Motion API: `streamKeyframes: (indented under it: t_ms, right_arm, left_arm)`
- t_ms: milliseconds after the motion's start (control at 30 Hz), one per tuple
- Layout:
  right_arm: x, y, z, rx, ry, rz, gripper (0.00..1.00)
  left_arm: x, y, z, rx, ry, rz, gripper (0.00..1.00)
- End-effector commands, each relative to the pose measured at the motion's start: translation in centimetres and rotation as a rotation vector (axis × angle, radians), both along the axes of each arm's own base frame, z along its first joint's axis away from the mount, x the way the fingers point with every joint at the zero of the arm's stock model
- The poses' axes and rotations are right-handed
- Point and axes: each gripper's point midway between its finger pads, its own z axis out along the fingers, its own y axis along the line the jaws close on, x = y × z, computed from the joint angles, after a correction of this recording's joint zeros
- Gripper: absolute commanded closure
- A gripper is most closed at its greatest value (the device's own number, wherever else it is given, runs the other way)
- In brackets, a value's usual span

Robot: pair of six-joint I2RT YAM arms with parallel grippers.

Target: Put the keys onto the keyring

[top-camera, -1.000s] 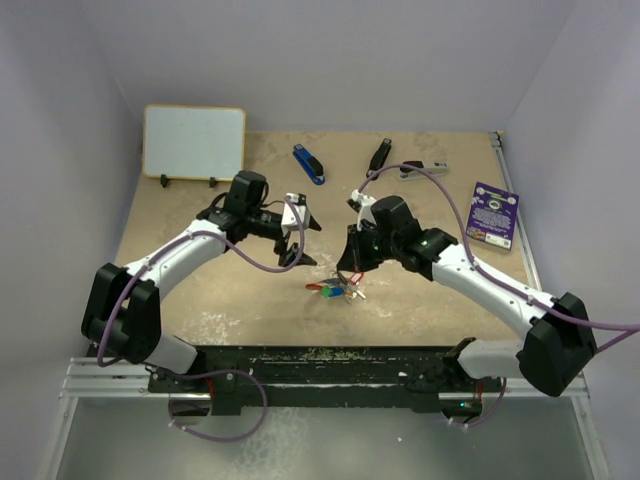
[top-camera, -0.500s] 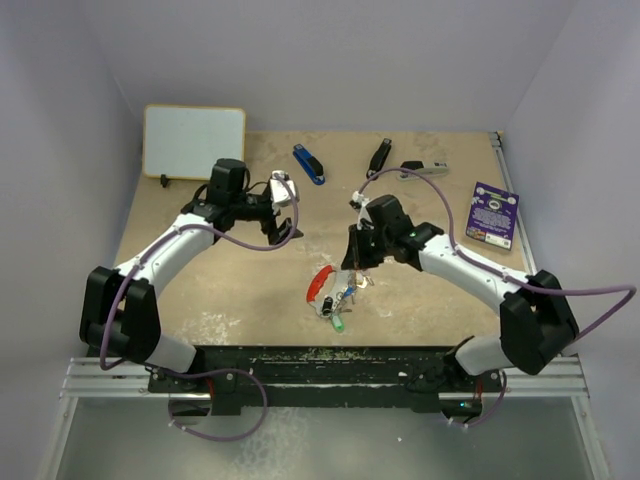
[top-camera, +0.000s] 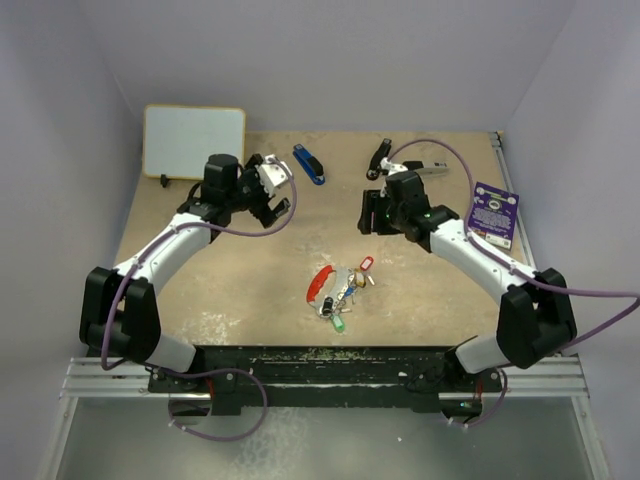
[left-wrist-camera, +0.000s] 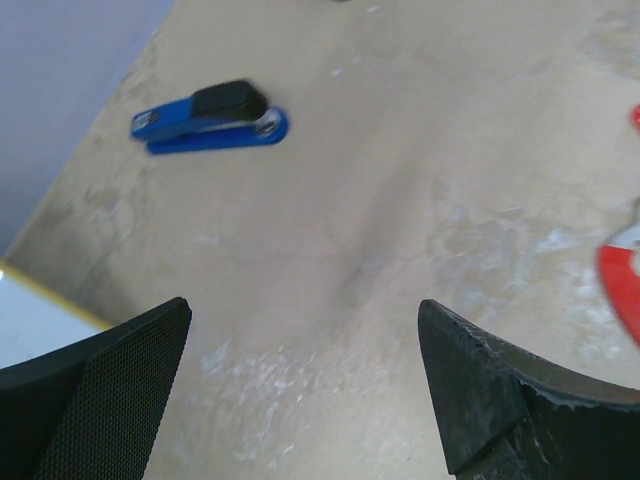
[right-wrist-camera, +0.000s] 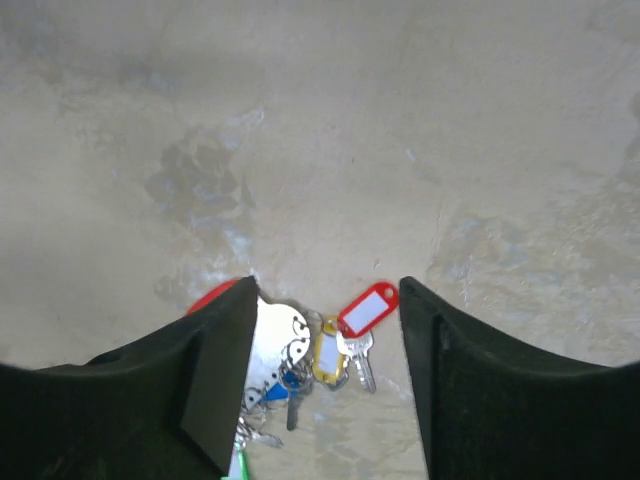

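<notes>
The keyring bunch (top-camera: 340,292) lies on the tan table near the front middle. Its red oval fob (top-camera: 320,283) points left, a red tag (top-camera: 365,264) sticks out right, and a green piece (top-camera: 338,323) lies at the near end. In the right wrist view I see the red tag (right-wrist-camera: 368,308), a yellow tag (right-wrist-camera: 328,352), a silver key (right-wrist-camera: 362,368) and a silver plate (right-wrist-camera: 275,335) bunched together. My right gripper (top-camera: 372,212) (right-wrist-camera: 327,290) hovers open behind the bunch, holding nothing. My left gripper (top-camera: 275,195) (left-wrist-camera: 303,310) is open over bare table at the back left.
A blue stapler (top-camera: 308,164) (left-wrist-camera: 210,115) lies just beyond my left gripper. A black stapler (top-camera: 379,155) and a grey stapler (top-camera: 425,168) lie behind the right gripper. There is a purple card (top-camera: 494,214) at the right edge and a whiteboard (top-camera: 193,140) at the back left.
My right gripper opened, released the bunch, and pulled back toward the far side. The bunch now rests on the table. My left gripper drew back and left, away from the bunch.
</notes>
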Motion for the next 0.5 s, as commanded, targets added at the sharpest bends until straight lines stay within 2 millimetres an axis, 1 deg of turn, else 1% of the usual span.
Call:
streamKeyframes:
  t_ms: [0, 67, 167, 233, 300, 333, 467]
  right_arm:
    - [4.5, -3.4, 6.7, -0.105, -0.242, -0.205, 0.33]
    - [4.7, -4.2, 7.3, -0.145, -0.23, -0.243, 0.3]
    - [4.6, -4.7, 7.9, -0.175, -0.235, -0.242, 0.29]
    - [4.5, -4.9, 8.5, -0.162, -0.278, -0.241, 0.3]
    - [3.9, -5.1, 9.2, -0.141, -0.321, -0.239, 0.3]
    - [3.8, -5.2, 10.2, -0.116, -0.364, -0.245, 0.31]
    - [3.1, -6.1, 11.3, -0.101, -0.396, -0.282, 0.29]
  left_arm:
    - [4.1, 6.4, 2.4, -0.017, -0.072, 0.379, 0.02]
    - [4.4, 7.7, 3.0, -0.024, -0.057, 0.424, 0.02]
    - [4.3, 8.7, 3.8, 0.002, -0.067, 0.457, 0.02]
    - [4.3, 9.5, 4.4, 0.008, -0.072, 0.499, 0.02]
    - [4.1, 9.9, 4.7, 0.01, -0.067, 0.525, 0.02]
    - [3.9, 10.1, 4.8, 0.01, -0.065, 0.536, 0.02]
    - [3.2, 10.9, 5.0, 0.023, -0.059, 0.57, 0.02]
